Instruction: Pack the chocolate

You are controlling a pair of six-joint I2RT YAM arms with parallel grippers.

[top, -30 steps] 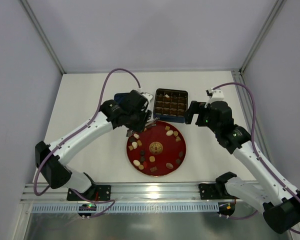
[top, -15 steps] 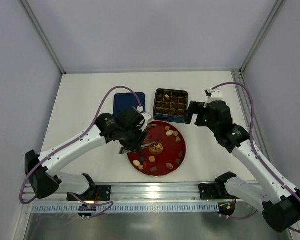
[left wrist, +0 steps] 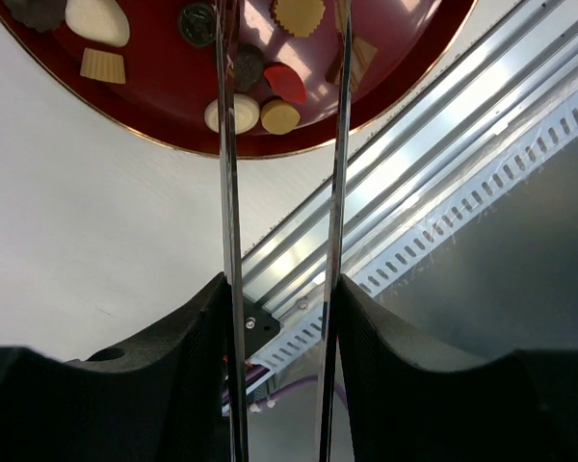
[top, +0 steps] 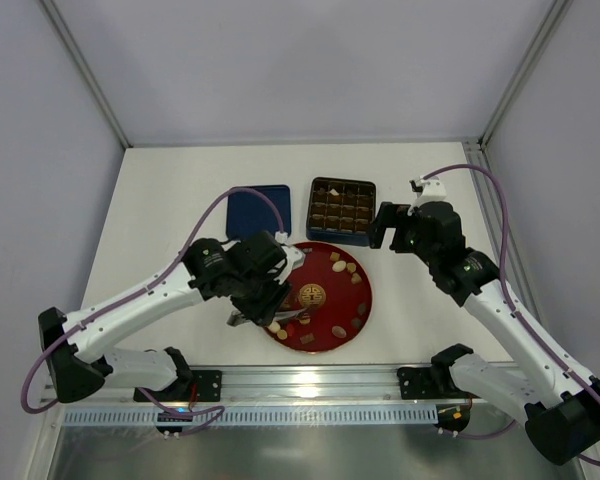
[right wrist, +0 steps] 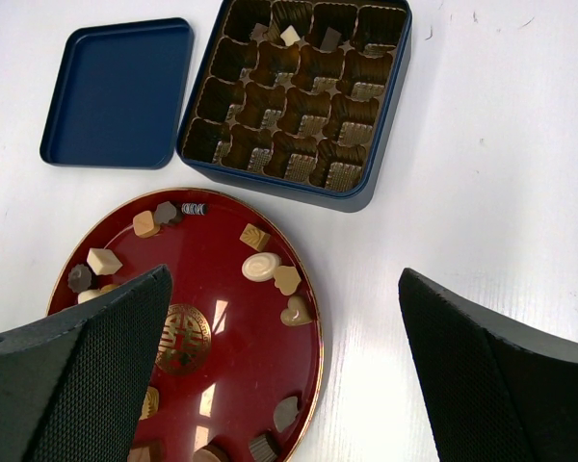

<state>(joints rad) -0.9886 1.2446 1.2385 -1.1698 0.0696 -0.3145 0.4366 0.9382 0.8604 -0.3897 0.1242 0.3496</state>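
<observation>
The chocolate pieces (top: 340, 265), dark, tan and cream, lie scattered on the round red plate (top: 352, 290); they also show in the right wrist view (right wrist: 261, 267). My left gripper (top: 252, 303) hangs over the plate's near-left rim and is shut on thin metal tweezers (left wrist: 227, 192). The tweezer blades stand apart, their tips out of view past the frame's top edge, over a dark piece (left wrist: 249, 65) and a red piece (left wrist: 285, 82). My right gripper (top: 385, 226) is open and empty, high above the plate's right edge. The blue tin (right wrist: 374, 154) holds a cream piece (right wrist: 289, 36).
The tin's blue lid (top: 258, 208) lies open-side up left of the tin (top: 365, 238). The metal rail (top: 310, 380) with both arm bases runs along the near table edge, close behind the left gripper. White enclosure walls stand on three sides.
My left arm has swung from beside the tin back across the plate to its near-left rim, carrying the tweezers. The right arm has not moved.
</observation>
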